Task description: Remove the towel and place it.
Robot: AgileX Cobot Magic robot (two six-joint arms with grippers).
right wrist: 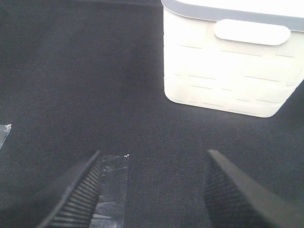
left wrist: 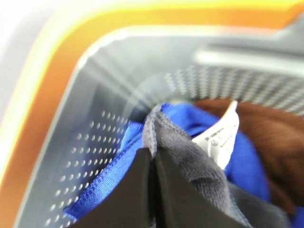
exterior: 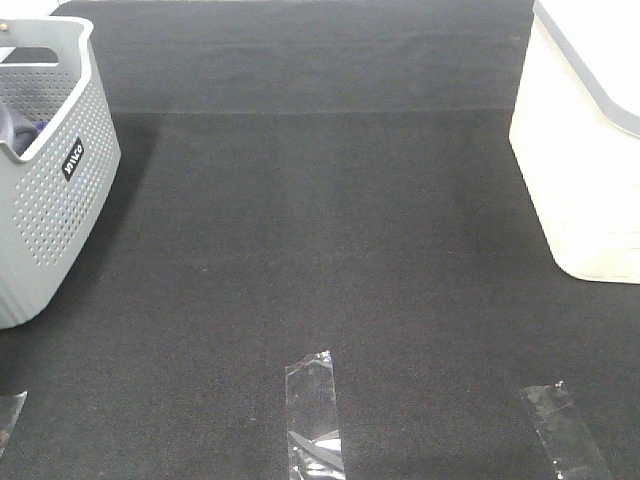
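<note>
Left wrist view: the left fingers are pressed together on a fold of the slate-grey towel, which lies inside the grey perforated basket against a blue cloth. A white tag there is too blurred to read. In the exterior high view, upper left, the basket's black label carries white letters I cannot make out. The right fingers stand apart, empty, above the counter.

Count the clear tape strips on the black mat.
3. Middle strip at the front edge, right strip front right, left strip cut off by the left edge. More may lie outside the frame.
</note>
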